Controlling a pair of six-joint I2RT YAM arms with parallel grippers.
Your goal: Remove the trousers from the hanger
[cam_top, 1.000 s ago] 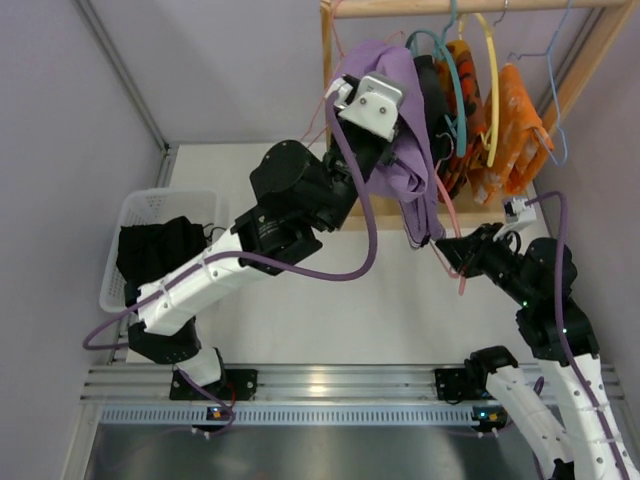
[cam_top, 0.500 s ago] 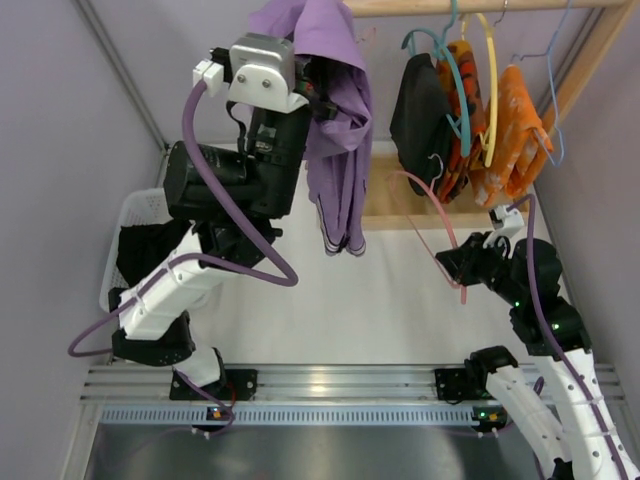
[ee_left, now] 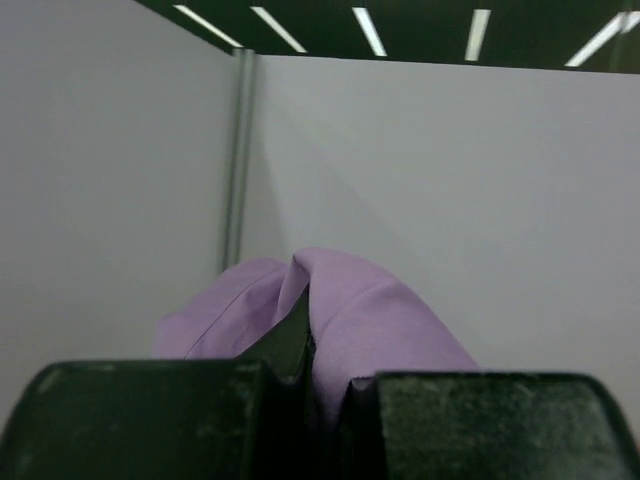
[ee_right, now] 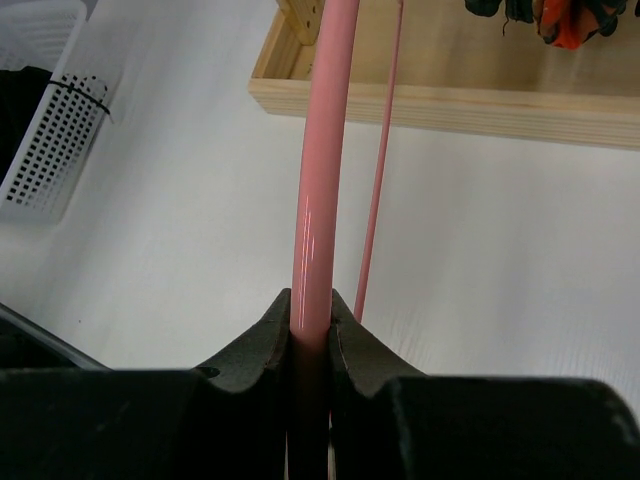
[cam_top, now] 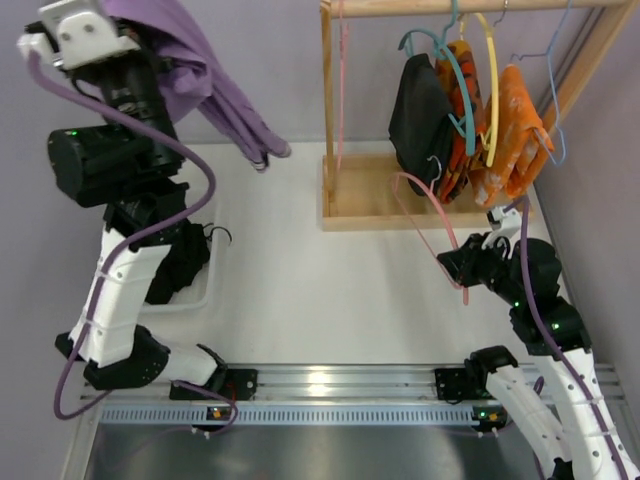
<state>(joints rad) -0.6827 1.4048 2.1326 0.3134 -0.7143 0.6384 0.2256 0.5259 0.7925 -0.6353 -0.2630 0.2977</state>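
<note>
The purple trousers (cam_top: 205,85) hang from my left gripper (cam_top: 140,55), which is raised high at the far left, above the basket. In the left wrist view the gripper (ee_left: 325,385) is shut on a fold of the trousers (ee_left: 385,320). The trousers are off the pink hanger (cam_top: 430,225) and far from it. My right gripper (cam_top: 458,268) is shut on the hanger's bar in front of the rack. The right wrist view shows the jaws (ee_right: 310,310) clamped on the pink bar (ee_right: 318,150).
A wooden rack (cam_top: 400,210) stands at the back right, holding a black garment (cam_top: 420,110) and orange garments (cam_top: 510,130) on hangers. A white basket (cam_top: 200,290) holding black clothes (cam_top: 175,265) sits at the left, under my left arm; it also shows in the right wrist view (ee_right: 40,130).
My left arm swung up and left from the rack, carrying the purple trousers off the hanger to above the basket. My right gripper kept hold of the pink hanger and barely moved.
</note>
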